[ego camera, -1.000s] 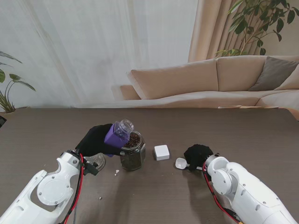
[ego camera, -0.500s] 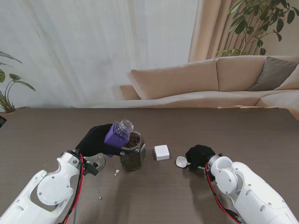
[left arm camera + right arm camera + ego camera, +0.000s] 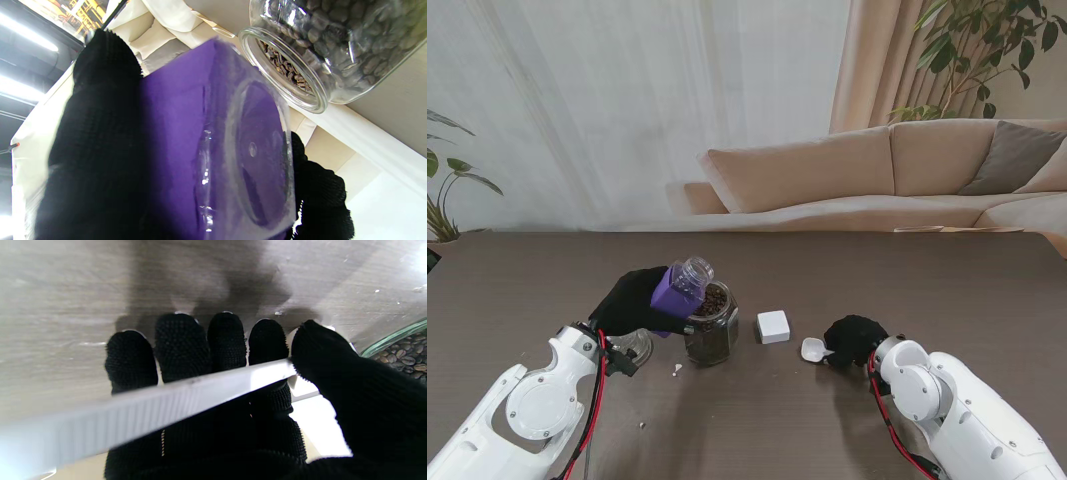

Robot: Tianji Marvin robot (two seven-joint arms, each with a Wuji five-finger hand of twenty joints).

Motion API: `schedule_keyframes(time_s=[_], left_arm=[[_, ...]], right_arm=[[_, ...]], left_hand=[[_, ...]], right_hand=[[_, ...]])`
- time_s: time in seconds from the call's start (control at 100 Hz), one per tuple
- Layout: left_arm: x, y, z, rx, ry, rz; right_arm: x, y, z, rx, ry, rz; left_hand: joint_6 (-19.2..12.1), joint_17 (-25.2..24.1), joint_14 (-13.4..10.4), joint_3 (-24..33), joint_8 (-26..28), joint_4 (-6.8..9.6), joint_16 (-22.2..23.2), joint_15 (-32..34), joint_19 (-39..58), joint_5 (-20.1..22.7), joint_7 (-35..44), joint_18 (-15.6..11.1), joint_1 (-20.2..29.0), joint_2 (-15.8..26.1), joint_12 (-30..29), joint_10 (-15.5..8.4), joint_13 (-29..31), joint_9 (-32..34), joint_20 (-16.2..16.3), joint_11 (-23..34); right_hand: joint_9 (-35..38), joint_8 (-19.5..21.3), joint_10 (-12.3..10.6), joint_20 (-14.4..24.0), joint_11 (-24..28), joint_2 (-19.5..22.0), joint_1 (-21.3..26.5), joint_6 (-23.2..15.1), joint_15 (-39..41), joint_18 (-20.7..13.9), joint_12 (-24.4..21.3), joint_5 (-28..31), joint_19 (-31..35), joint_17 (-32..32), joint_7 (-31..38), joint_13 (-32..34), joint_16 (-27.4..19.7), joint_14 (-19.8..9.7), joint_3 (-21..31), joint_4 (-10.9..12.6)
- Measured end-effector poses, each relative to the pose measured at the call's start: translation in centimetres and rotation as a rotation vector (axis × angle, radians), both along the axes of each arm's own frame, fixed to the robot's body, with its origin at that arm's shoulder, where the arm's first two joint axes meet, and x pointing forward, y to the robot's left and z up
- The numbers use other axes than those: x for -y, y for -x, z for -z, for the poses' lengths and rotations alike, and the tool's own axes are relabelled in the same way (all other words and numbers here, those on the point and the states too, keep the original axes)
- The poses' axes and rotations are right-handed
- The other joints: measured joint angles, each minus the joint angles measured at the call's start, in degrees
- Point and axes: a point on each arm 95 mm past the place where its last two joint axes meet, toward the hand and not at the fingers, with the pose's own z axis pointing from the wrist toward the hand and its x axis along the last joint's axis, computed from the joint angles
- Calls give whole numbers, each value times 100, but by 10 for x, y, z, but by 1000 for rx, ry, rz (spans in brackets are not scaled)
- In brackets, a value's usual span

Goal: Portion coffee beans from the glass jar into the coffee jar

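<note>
Your left hand (image 3: 632,300) grips the light, slick purple-labelled coffee jar (image 3: 681,285), tilted over the open glass jar (image 3: 711,325) of beans; your right hand (image 3: 853,338) pinches the stiff white scoop (image 3: 813,349) by its handle.

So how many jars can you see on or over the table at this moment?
2. The glass jar of coffee beans stands on the table near its middle. The purple-labelled coffee jar is held tilted in the left hand, its mouth over the glass jar's opening. None seems hidden.
</note>
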Motion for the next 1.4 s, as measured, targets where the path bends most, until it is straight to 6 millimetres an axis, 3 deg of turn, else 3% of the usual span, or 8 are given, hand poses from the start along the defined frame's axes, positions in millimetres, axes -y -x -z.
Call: schedule_keyframes(time_s=[0.26, 0.41, 0.66, 0.83, 0.95, 1.21, 1.3, 1.4], left_arm=[[0, 0, 0, -6, -3, 0], [-1, 1, 1, -10, -5, -1], [-1, 1, 1, -12, -7, -2], [-1, 1, 1, -12, -8, -2], [-1, 1, 1, -12, -7, -3], [-1, 1, 1, -11, -6, -4], [-1, 1, 1, -12, -6, -5], [-2, 2, 2, -12, -5, -6]], right_arm=[[-1, 1, 1, -25, -38, 11], [-1, 2, 1, -32, -43, 11], [-1, 1, 3, -25, -48, -2], [0, 0, 5, -20, -80, 8], [0, 0, 7, -38, -120, 7], [-1, -1, 6, -102, -178, -2], [-1, -1, 6, -105, -181, 0], [0, -1, 6, -112, -190, 0]], left_hand=[[0, 0, 0, 0, -16, 0, 0, 0, 0, 0, 0, 0, 0, 0, 0, 0, 0, 0, 1, 0], [0, -1, 0, 0, -27, 0, 1, 0, 0, 0, 0, 0, 0, 0, 0, 0, 0, 0, 3, 0], [0, -1, 0, 0, -31, 0, 1, 0, 0, 0, 0, 0, 0, 0, 0, 0, 0, 0, 2, 0], [0, -1, 0, 0, -43, 0, 1, 0, 0, 0, 0, 0, 0, 0, 0, 0, 0, 0, 3, 0], [0, -2, 0, 0, -52, 0, 1, 0, 0, 0, 0, 0, 0, 0, 0, 0, 0, 0, 4, 0], [0, -2, 0, 0, -66, 0, 1, 0, 0, 0, 0, 0, 0, 0, 0, 0, 0, 0, 4, 0], [0, -3, 0, 0, -71, 0, 1, 0, 0, 0, 0, 0, 0, 0, 0, 0, 0, 0, 5, 0], [0, -3, 0, 0, -74, 0, 1, 0, 0, 0, 0, 0, 0, 0, 0, 0, 0, 0, 5, 0]], right_hand=[[0, 417, 52, 0, 277, 562, -351, 102, 263, 68, 0, 16, 89, -7, -86, 1, 7, 40, 4, 120], [0, 543, 53, 0, 349, 565, -417, 33, 391, 69, 0, 87, 99, -10, -112, 1, 54, 40, 4, 121], [83, 917, 50, -1, 489, 539, -444, -183, 978, 11, 137, 244, 245, -11, -47, 8, 276, -35, 153, 121], [224, 1249, 43, 61, 562, -20, -503, -164, 1522, -56, 433, 376, 308, -11, 71, 20, 557, -53, 589, 62], [225, 1422, 42, 198, 577, -22, -503, -108, 1734, -56, 630, 387, 312, -11, 81, 20, 695, -53, 671, -12], [218, 2469, 42, 473, 968, 408, -526, 97, 2212, -46, 1223, 387, 681, -8, 81, 20, 891, -58, 667, 3], [210, 2730, 42, 522, 1148, 541, -524, 175, 2388, -46, 1355, 387, 683, -17, 76, 20, 953, -59, 565, 132], [210, 2872, 44, 626, 1304, 540, -523, 195, 2618, -46, 1395, 443, 794, -51, 74, 20, 1033, -59, 513, 469]])
